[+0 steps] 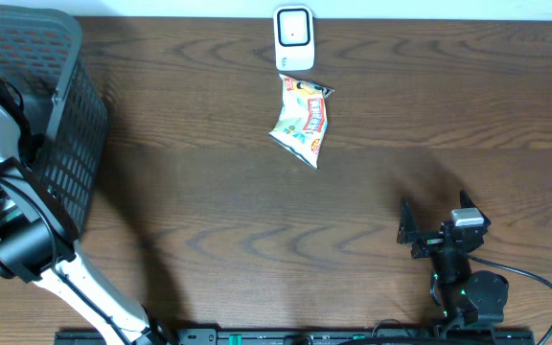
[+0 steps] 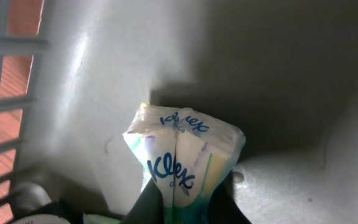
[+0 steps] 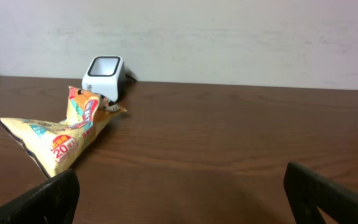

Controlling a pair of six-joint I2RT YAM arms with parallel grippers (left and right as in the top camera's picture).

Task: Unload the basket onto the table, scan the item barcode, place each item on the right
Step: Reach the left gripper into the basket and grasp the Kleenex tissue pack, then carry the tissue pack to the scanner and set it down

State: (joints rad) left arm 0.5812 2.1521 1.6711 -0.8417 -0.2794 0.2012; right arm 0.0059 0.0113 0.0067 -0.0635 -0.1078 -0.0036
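1. Dark wood desk (image 1: 209, 211), overhead view: grey mesh basket (image 1: 65, 125) sits at the far-left corner. The left arm (image 1: 27, 244) reaches down into it, and the arm hides the left jaws from this angle.
2. White scanner (image 1: 293, 38) stands at the far edge, roughly centre. A snack bag (image 1: 302, 120) lies flat just in front of it. Can't tell if the bag's top corner touches the scanner base.
3. Right arm (image 1: 463, 278) sits at the near edge on the right side. Right jaws are spread wide with nothing in them, well apart from bag and scanner.
4. Left wrist view: left jaws are clamped on a Kleenex tissue pack (image 2: 182, 162), pinching its lower end so the wrapper creases up the middle. The pack is inside the basket, over the grey basket floor (image 2: 278, 74). The slatted wall (image 2: 11, 81) is at left, with wood showing through the gaps.
5. Right wrist view: both fingers (image 3: 334, 193) sit at the bottom corners, wide apart, with only bare desk between them. The snack bag lies on the desk at left with the scanner right behind it, in front of a pale wall (image 3: 241, 37).
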